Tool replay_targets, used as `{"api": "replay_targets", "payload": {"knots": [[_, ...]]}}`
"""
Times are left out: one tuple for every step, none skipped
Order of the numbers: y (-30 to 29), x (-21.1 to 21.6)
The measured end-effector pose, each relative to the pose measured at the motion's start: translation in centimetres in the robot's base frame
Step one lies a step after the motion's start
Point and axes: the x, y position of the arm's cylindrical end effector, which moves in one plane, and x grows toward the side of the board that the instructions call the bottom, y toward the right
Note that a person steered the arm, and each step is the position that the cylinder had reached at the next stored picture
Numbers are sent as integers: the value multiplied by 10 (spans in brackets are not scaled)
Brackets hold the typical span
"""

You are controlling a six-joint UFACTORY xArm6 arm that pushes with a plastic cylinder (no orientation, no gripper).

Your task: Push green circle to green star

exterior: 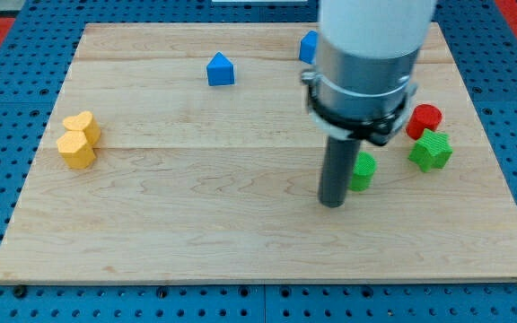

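Note:
The green circle lies right of centre on the wooden board, partly hidden by my rod. The green star lies a little to its right and slightly higher, with a gap between them. My tip rests on the board just left of the green circle and slightly below it, touching or nearly touching its left side. The arm's white and grey body hides the board above the rod.
A red circle sits just above the green star, touching it. A blue block lies at the top centre; another blue block is partly hidden by the arm. A yellow heart and a yellow block sit at the left.

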Motion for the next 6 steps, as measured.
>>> {"api": "replay_targets", "payload": {"knots": [[30, -31], [38, -23], [6, -14], [-2, -37], [6, -56], [29, -59]]}}
